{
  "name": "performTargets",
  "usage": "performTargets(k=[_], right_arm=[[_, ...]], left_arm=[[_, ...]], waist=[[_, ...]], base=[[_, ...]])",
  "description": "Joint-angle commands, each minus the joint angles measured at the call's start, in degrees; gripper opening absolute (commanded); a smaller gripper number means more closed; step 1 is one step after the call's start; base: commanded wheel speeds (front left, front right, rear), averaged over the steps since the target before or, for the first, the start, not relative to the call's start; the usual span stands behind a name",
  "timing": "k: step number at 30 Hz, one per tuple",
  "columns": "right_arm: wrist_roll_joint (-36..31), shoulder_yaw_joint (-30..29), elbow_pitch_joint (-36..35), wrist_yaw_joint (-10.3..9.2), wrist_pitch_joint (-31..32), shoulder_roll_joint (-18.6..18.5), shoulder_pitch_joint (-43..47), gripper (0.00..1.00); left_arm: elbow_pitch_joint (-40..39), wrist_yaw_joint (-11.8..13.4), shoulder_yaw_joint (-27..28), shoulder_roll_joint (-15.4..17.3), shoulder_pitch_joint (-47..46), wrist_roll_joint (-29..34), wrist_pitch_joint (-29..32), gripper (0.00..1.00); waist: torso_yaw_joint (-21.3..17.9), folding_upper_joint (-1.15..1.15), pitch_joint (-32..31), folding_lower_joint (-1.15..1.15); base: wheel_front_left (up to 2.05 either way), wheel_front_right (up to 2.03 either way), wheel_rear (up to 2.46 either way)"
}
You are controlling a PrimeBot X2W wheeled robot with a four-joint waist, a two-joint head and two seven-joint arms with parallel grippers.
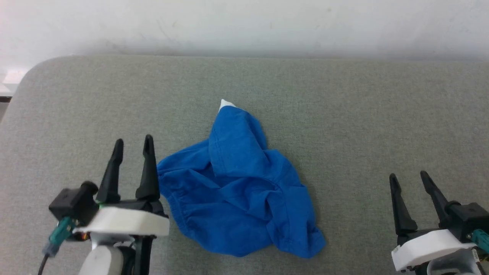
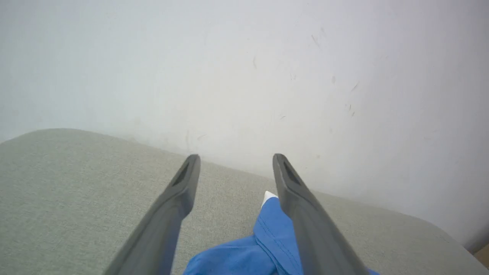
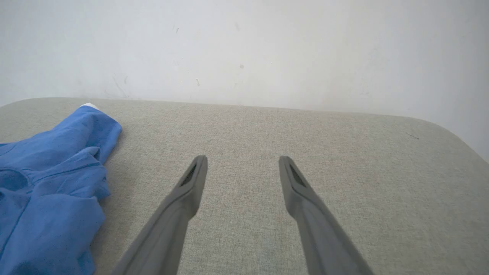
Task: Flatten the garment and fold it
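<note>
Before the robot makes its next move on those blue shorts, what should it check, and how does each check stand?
1. Left gripper open and empty: ok.
2. Right gripper open and empty: ok.
3. Shorts lying flat: not ok, they are a crumpled heap with deep folds.
4. Shorts wholly on the table, away from its edges: ok.
5. The two legs told apart: cannot tell, the folds hide them.
6. Both grippers close to the shorts: not ok, the left is beside their edge, but the right stands well off to their right.
</note>
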Motion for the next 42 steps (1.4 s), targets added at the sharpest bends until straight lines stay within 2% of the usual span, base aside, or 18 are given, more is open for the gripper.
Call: performTargets(k=[1, 6, 11, 17, 26, 30, 34, 35, 36, 37, 38, 42], right_arm=[[-0.1, 0.2, -0.3, -0.05, 0.1, 0.1, 0.3, 1.00], [-0.3, 1.5, -0.4, -0.05, 0.6, 0.1, 1.0, 1.00], [-1.4, 4.2, -1.4, -0.05, 1.8, 0.1, 0.7, 1.00], [-3.5, 14.9, -1.9, -0.05, 8.0, 0.0, -5.9, 1.00], [0.5, 31.1, 6.3, -0.05, 23.1, -7.2, -21.1, 1.00], [2.8, 37.3, 10.9, -0.05, 27.1, -10.3, -26.4, 1.00], [5.0, 41.5, 14.7, -0.05, 28.0, -12.0, -30.4, 1.00], [5.3, 42.2, 15.5, -0.05, 27.7, -12.2, -31.1, 0.94], [5.8, 42.4, 16.3, -0.05, 27.4, -12.2, -31.6, 0.47], [6.1, 42.0, 16.9, -0.05, 26.6, -11.9, -32.0, 0.32], [6.1, 41.5, 17.2, -0.05, 25.7, -11.6, -32.3, 0.00], [6.1, 38.7, 17.4, -0.05, 22.3, -10.4, -33.1, 0.00]], left_arm=[[-1.6, 1.2, 0.4, 0.3, 2.5, 2.5, -1.0, 1.00], [-2.0, 4.4, 0.6, 0.8, 8.1, 9.9, -1.9, 1.00], [-1.4, 4.7, 0.7, -1.1, 11.0, 11.7, -2.0, 1.00], [-1.5, 3.5, 1.0, -2.9, 11.1, 12.6, -2.0, 1.00], [0.9, 0.1, 0.9, -5.1, 7.9, 12.2, -2.0, 1.00], [2.3, -1.3, 1.6, -6.1, 6.4, 12.1, -2.0, 1.00], [3.2, -2.3, 2.3, -6.9, 5.6, 12.5, -2.0, 1.00], [3.5, -2.5, 2.4, -7.1, 5.4, 12.6, -2.0, 1.00], [3.7, -2.7, 2.5, -7.3, 5.3, 12.7, -2.0, 1.00], [4.0, -2.9, 2.7, -7.4, 5.2, 12.7, -2.0, 1.00], [4.2, -3.2, 2.9, -7.6, 5.1, 12.8, -2.0, 1.00], [4.9, -3.6, 3.9, -8.0, 5.2, 13.1, -2.0, 1.00]], waist=[[0.6, -0.01, -0.6, 0.00], [1.5, -0.01, -1.5, 0.00], [2.4, -0.01, -2.1, 0.00], [3.3, -0.01, -2.1, 0.00], [6.2, -0.01, 1.0, 0.00], [8.3, -0.01, 2.5, 0.00], [9.8, -0.01, 3.4, 0.00], [10.0, -0.01, 3.6, 0.00], [10.2, -0.01, 3.6, 0.00], [10.3, -0.01, 3.6, 0.00], [10.4, -0.01, 3.6, 0.00], [9.3, -0.01, 3.2, 0.00]], base=[[0.00, 0.00, 0.00], [0.00, 0.00, 0.00], [0.00, 0.00, 0.00], [0.00, 0.00, 0.00], [0.00, 0.00, 0.00], [0.00, 0.00, 0.00], [0.00, 0.00, 0.00], [0.00, 0.00, 0.00], [0.00, 0.00, 0.00], [0.00, 0.00, 0.00], [0.00, 0.00, 0.00], [0.00, 0.00, 0.00]])
